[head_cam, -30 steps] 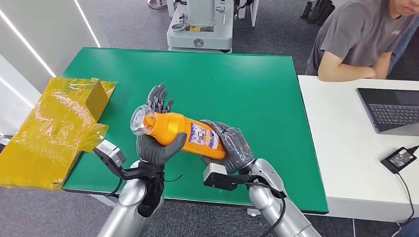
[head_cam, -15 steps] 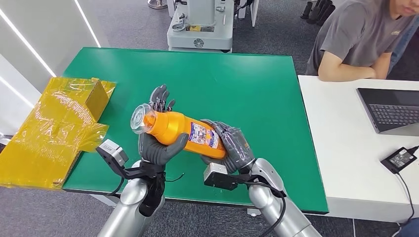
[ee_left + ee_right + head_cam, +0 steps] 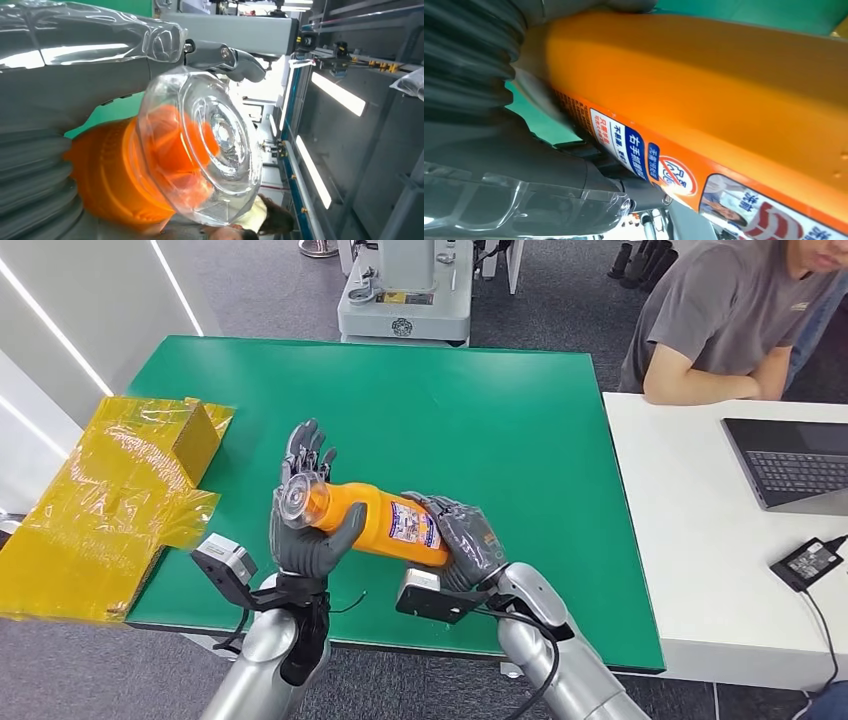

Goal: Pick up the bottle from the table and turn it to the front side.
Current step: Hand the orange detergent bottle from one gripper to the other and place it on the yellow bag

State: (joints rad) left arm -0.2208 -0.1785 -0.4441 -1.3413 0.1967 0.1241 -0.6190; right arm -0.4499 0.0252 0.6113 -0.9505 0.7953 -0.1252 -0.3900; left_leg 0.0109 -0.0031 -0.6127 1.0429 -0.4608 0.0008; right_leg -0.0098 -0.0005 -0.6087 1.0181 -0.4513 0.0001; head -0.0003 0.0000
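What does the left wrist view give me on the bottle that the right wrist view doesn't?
Left wrist view alone: the bottle's clear cap seen end-on, with the orange neck inside it, and the left hand's fingers reaching past it.

Right wrist view alone: the printed label along the bottle's side, with the right hand against the body next to it.

Both: the orange bottle and some green table behind it. The head view shows the left hand holding the cap end.

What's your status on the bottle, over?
Both hands on the orange bottle: left hand at the clear cap end, right hand at the base. Bottle lifted sideways over the green table, label showing. Nothing in the way.
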